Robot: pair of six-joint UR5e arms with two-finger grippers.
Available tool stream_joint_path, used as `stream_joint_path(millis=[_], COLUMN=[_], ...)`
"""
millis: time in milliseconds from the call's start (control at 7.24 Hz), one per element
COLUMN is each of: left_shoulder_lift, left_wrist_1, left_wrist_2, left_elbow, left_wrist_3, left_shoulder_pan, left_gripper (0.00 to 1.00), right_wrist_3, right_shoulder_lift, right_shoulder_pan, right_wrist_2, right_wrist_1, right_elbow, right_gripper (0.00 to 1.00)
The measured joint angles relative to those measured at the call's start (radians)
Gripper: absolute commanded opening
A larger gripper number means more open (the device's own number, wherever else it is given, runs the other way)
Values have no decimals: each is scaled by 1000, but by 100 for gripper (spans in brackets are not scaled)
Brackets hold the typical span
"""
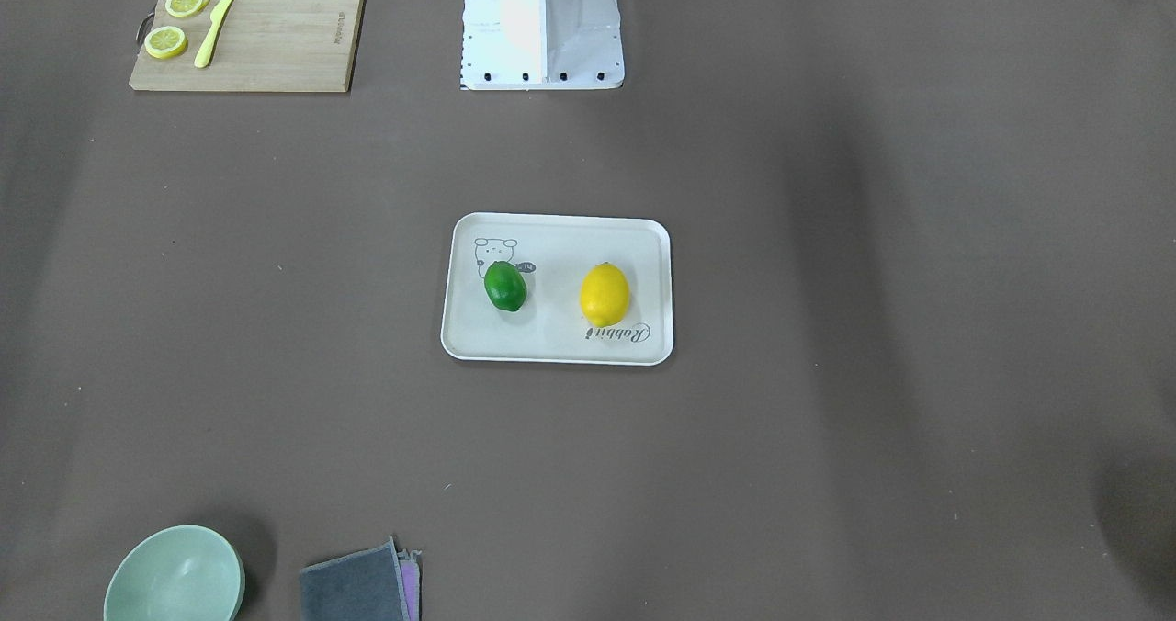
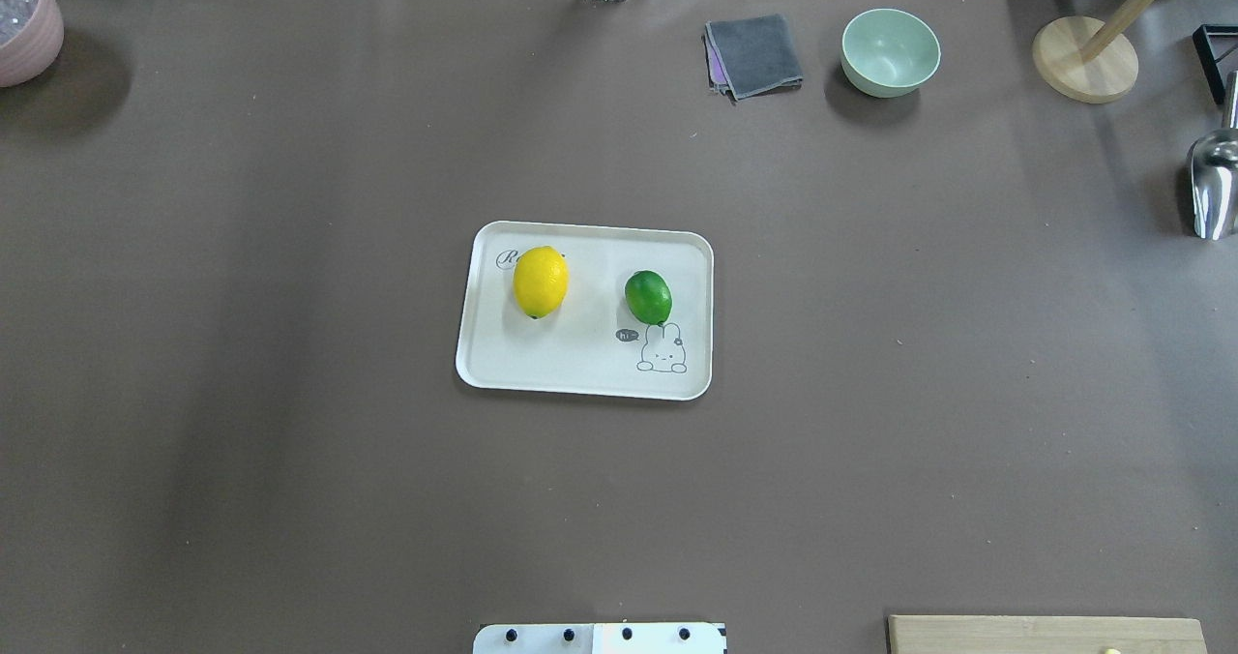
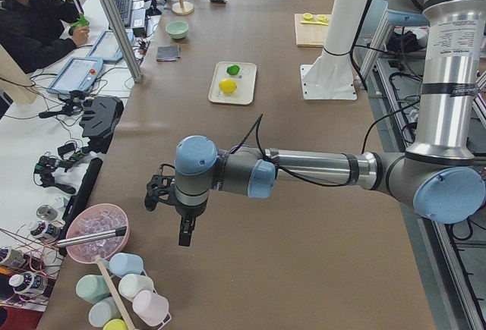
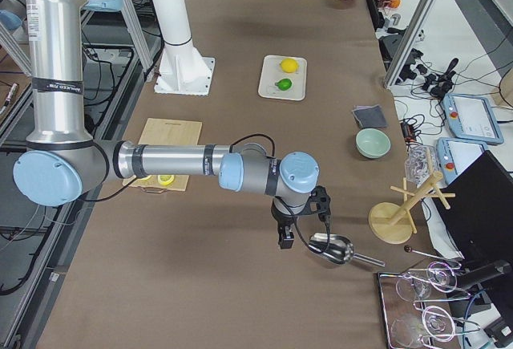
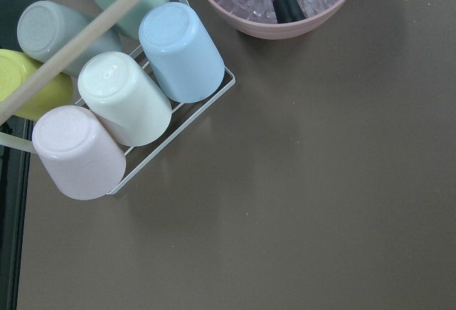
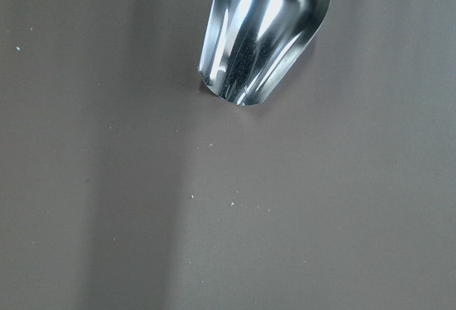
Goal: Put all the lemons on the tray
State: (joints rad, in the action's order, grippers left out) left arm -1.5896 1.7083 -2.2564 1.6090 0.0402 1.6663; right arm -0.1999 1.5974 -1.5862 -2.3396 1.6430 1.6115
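The cream-white tray (image 2: 580, 369) lies at the table's middle. The yellow lemon (image 2: 540, 282) and the dark green lemon (image 2: 648, 297) both rest on it, apart from each other; the front-facing view shows the same yellow lemon (image 1: 604, 294) and green lemon (image 1: 505, 286). My left gripper (image 3: 184, 235) hangs over the table's left end, far from the tray, near a pink bowl. My right gripper (image 4: 284, 239) hangs over the right end beside a metal scoop. Both show only in side views, so I cannot tell whether they are open or shut.
A wooden cutting board (image 1: 276, 42) with lemon slices and a yellow knife is near the robot's base (image 1: 542, 33). A green bowl (image 2: 890, 51), grey cloth (image 2: 754, 54), wooden stand (image 2: 1083, 59) and metal scoop (image 2: 1214, 185) stand far right. A pink ice bowl (image 2: 24, 20) and cup rack (image 5: 121, 103) are far left.
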Motion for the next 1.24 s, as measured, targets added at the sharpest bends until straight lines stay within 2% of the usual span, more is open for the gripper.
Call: stream_joint_path(millis=[1244], left_shoulder_lift=[0], left_wrist_1=[4], left_wrist_2=[-2], left_elbow=[-2], left_wrist_3=[0], left_shoulder_pan=[-3], left_gripper=[98], right_wrist_3=[2], right_shoulder_lift=[-8], right_shoulder_pan=[0], right_wrist_2=[-8], right_wrist_1=[-10], right_elbow=[15], right_gripper=[100])
